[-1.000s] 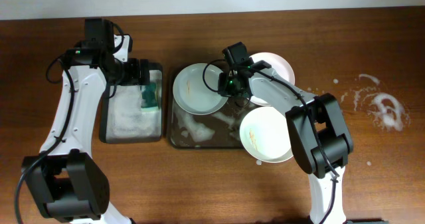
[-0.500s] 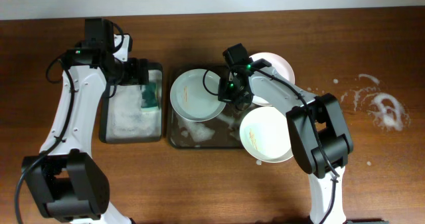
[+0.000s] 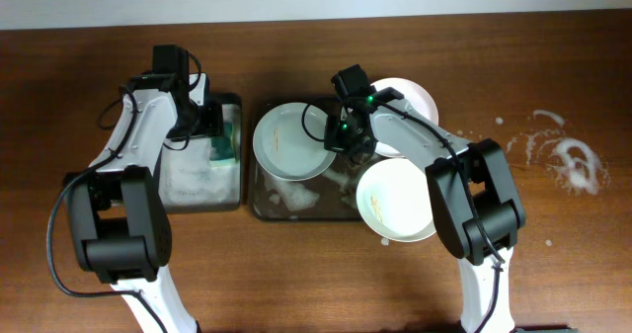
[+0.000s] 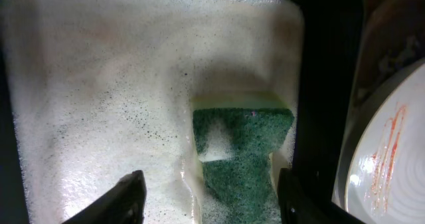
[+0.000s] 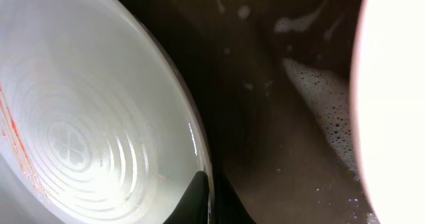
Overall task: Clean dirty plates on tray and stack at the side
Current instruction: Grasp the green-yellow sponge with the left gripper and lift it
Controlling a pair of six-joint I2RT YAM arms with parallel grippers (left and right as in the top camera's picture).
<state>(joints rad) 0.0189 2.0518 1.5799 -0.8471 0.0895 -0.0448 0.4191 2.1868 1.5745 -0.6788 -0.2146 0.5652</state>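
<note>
The pale green plate [image 3: 288, 140] with an orange-brown smear lies tilted over the back left of the brown tray [image 3: 296, 207]. My right gripper [image 3: 341, 135] is shut on its right rim. In the right wrist view the gripper [image 5: 212, 201] pinches the plate's rim [image 5: 86, 117]. The pink plate [image 3: 410, 98] sits at the tray's back right. The cream plate [image 3: 395, 200] sits at its front right. My left gripper [image 3: 209, 125] is open over the green sponge [image 3: 225, 140]. In the left wrist view the sponge [image 4: 242, 147] lies between the open fingers [image 4: 126, 197].
The narrow black tray [image 3: 173, 190] holds white foam and the sponge. Foam streaks lie on the brown tray's floor [image 5: 319, 98]. The smeared plate's edge shows in the left wrist view [image 4: 392, 157]. White foam splashes [image 3: 573, 160] lie on the wooden table at far right.
The right gripper pulled the green plate slightly left and forward a second ago, then held still. The left arm swung its elbow right while its gripper stayed over the sponge.
</note>
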